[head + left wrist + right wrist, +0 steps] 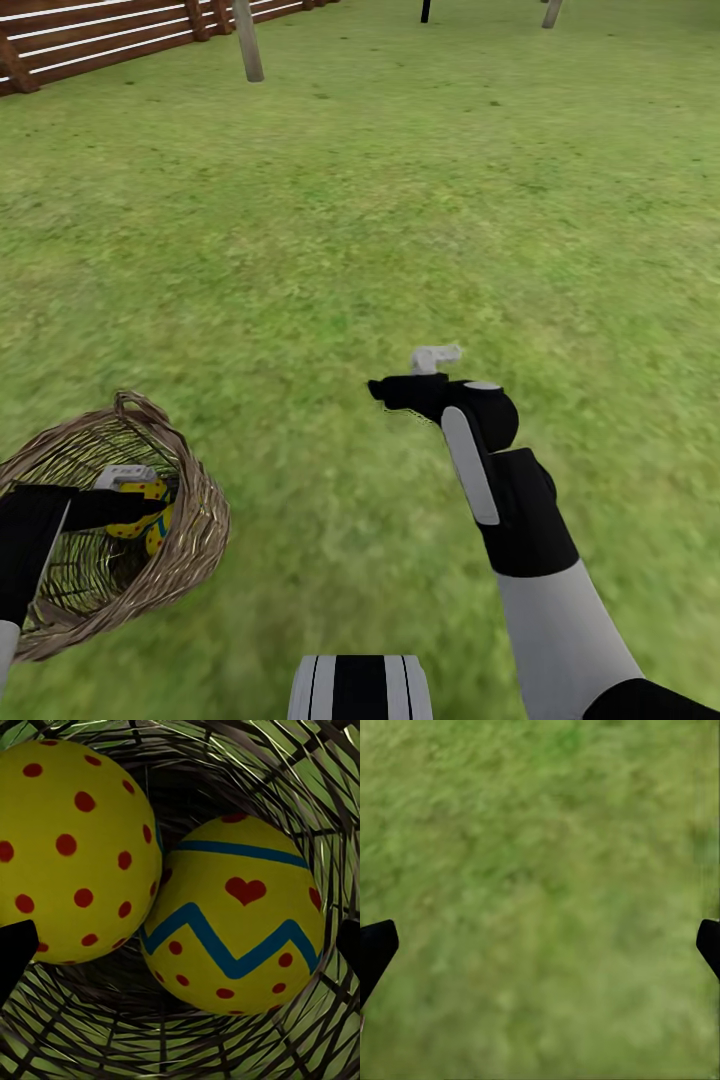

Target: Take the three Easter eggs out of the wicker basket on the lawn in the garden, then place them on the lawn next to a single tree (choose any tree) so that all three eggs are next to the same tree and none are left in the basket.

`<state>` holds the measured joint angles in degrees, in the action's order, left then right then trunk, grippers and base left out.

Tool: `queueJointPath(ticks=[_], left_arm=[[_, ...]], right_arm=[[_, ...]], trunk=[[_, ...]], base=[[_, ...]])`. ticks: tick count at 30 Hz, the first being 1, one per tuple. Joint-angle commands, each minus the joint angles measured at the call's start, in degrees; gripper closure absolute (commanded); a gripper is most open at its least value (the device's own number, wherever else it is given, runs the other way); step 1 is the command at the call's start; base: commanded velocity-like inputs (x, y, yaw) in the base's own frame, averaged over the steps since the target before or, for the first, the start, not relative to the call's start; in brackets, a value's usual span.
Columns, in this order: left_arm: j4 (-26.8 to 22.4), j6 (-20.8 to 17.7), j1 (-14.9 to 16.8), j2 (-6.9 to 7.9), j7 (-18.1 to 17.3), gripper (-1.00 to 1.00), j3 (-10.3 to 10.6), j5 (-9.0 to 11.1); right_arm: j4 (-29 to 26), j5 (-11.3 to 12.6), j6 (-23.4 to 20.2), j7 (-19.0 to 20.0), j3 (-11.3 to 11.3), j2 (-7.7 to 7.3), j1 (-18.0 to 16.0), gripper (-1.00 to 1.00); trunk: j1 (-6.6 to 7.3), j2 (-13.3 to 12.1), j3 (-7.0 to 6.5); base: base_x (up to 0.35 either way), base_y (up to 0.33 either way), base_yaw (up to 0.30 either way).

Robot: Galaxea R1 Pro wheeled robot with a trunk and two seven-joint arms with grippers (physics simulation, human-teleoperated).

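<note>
Left arm down in the basket, right one just hanging out over grass

Left claw (150, 505) sits inside the wicker basket (195, 520), fingers spread wide, facing two touching Easter eggs (232, 919). Right claw (385, 392) hovers over bare lawn (400, 200), also spread apart. Loads of open grass ahead; fence (90, 40) and a trunk (248, 40) far off.

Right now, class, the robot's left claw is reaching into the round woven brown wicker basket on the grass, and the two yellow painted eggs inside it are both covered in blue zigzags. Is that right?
Not quite. The left claw is in the round woven brown wicker basket, but only one yellow painted egg has a blue zigzag; the other yellow egg carries mostly red dots, with a bit of blue at its edge, as the left wrist view shows.
</note>
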<state>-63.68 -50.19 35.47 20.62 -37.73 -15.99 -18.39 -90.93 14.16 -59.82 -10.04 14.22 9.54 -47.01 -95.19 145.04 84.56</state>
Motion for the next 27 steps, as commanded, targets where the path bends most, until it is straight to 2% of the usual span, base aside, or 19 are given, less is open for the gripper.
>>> queueJointPath(ticks=[1,8,13,22,27], left_arm=[[-0.05,-0.12,0.03,0.01,-0.59,-1.0,-0.09,-0.59],[-0.43,0.11,0.03,0.33,-0.53,-1.0,-0.23,-0.49],[-3.37,-0.01,0.03,0.44,-0.15,-1.0,-0.69,-0.69],[-4.55,-0.08,0.03,0.37,6.16,-1.0,-0.93,-0.23],[-4.65,-0.08,0.03,0.38,6.97,-1.0,-1.51,-0.03]], right_arm=[[-0.04,0.71,-0.18,-1.39,-0.03,0.01,-0.32,-1.0],[-0.04,0.72,-0.18,-5.57,-0.24,0.22,-1.81,-1.0],[-0.04,1.57,-0.18,-9.26,-0.25,0.29,-1.99,-1.0],[-0.04,2.44,-0.18,-10.12,-0.05,0.31,-2.53,-1.0],[-0.04,2.95,-0.18,-10.1,0.2,0.31,-2.69,-1.0]], trunk=[[0.01,0.02,0.04],[0.01,0.02,0.04],[0.01,0.02,0.04],[0.01,0.02,0.04],[0.01,0.02,0.04]], base=[[0.0,0.0,0.0],[0.0,0.0,0.0],[0.0,0.0,0.0],[0.0,0.0,0.0],[0.0,0.0,0.0]])
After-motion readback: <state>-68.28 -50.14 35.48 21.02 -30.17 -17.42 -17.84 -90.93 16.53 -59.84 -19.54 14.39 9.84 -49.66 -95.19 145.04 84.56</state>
